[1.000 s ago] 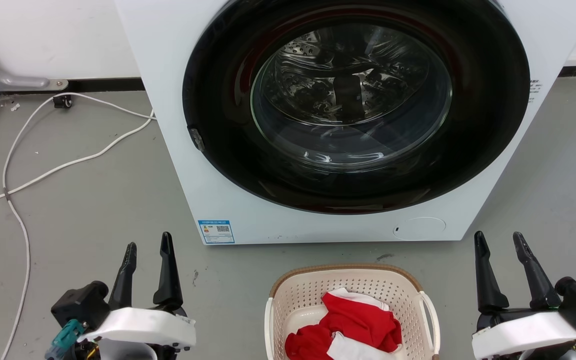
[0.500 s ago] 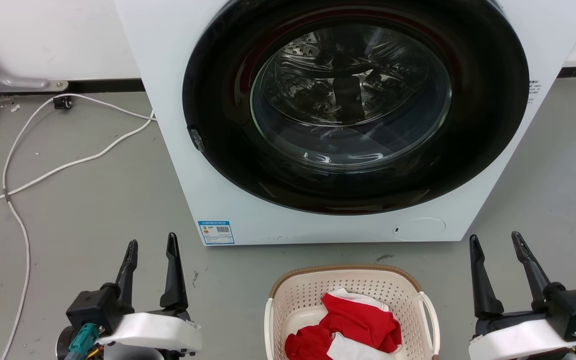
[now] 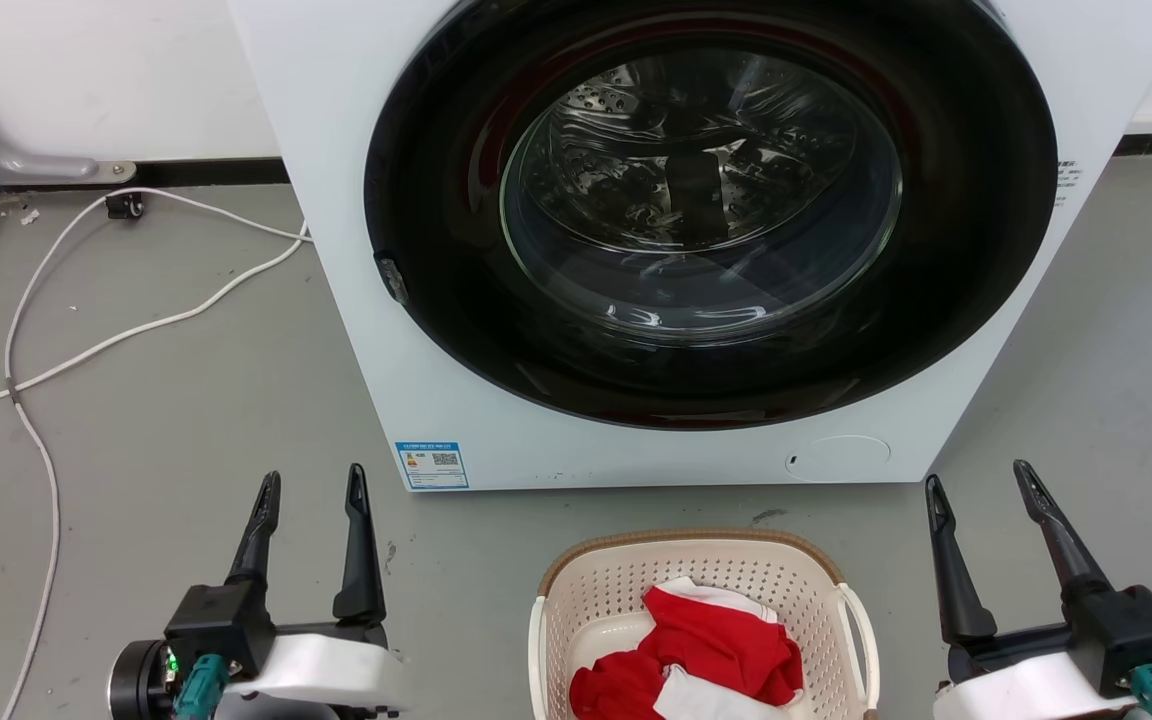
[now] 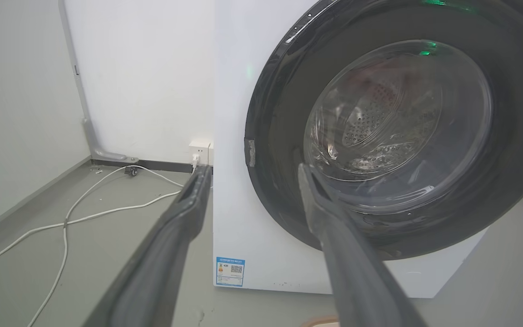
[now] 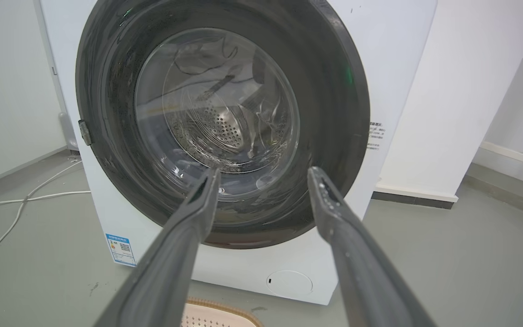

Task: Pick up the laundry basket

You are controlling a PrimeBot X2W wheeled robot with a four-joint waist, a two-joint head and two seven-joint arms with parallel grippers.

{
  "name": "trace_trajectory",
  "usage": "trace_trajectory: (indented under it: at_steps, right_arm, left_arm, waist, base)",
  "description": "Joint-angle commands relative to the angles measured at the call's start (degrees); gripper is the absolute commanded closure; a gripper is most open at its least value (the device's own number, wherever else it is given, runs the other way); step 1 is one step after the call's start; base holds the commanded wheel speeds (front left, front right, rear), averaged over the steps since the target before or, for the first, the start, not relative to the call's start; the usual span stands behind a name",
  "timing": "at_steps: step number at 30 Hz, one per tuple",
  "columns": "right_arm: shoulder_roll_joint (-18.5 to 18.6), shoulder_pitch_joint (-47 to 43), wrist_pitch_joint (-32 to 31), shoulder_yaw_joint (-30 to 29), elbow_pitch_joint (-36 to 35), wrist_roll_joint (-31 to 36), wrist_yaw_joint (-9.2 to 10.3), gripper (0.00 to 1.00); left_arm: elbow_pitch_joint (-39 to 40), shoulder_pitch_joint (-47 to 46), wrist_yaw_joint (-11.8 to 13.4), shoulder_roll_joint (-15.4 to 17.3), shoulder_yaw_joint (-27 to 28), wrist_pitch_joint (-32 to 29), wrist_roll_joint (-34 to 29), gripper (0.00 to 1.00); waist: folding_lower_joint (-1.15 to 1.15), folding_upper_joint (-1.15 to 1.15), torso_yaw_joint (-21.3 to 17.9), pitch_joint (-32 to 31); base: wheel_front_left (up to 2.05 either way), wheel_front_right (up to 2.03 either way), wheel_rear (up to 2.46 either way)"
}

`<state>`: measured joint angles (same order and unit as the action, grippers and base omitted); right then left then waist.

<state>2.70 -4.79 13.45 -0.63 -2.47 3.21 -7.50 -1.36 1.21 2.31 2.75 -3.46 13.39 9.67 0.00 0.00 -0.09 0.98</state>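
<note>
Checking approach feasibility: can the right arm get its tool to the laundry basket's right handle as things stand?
Probably yes. The right tool is open beside the laundry basket, and bare floor lies between it and the white right handle. The washing machine stands farther forward, out of that path.

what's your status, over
Left gripper and right gripper: jaws open, empty. Basket on floor between them, red clothes inside, not grasped. Washer close behind it, path clear.

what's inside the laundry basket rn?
A crumpled red and white garment lies inside the laundry basket. Bare basket floor shows to its left; anything under the cloth is covered, and the near end is cut off by the frame.
</note>
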Motion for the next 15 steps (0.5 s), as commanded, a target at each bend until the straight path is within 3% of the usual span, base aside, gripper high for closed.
trace_trajectory:
  at_steps: [1,15]
  right_arm:
    - [0.3,-0.7,0.3,0.0,-0.6,1.3,0.02,0.00]
    - [0.3,-1.3,1.9,-0.9,-1.4,7.6,0.03,0.00]
  left_arm:
    - [0.5,0.6,0.3,0.2,-0.2,0.5,-1.2,0.00]
    - [1.3,1.4,1.6,0.2,-0.9,1.9,-7.1,0.00]
  waist:
    - [0.00,0.00,0.0,0.0]
    - [0.00,0.00,0.0,0.1]
  base:
    - [0.00,0.00,0.00]
    - [0.00,0.00,0.00]
